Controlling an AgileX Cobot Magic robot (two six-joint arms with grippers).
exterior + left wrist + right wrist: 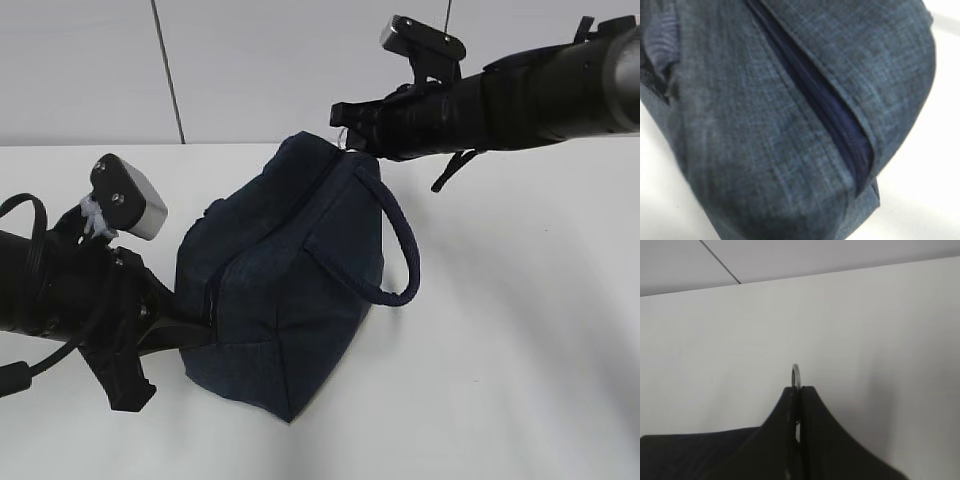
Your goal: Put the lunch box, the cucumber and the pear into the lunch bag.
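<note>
The dark navy lunch bag (285,290) lies on its side on the white table, with its zip (840,125) closed along the part I can see. My right gripper (347,122) is at the bag's upper end, shut on the metal ring pull (796,374), which sticks out above its fingertips (807,392). My left gripper (188,335) is at the bag's lower left end and looks shut on the fabric. The bag (765,150) fills the left wrist view and hides that gripper's fingers. The lunch box, the cucumber and the pear are out of view.
A padded handle loop (400,250) hangs off the bag's right side. The white table (520,350) stretches to the right and front of the bag. A pale wall (250,70) runs behind the table.
</note>
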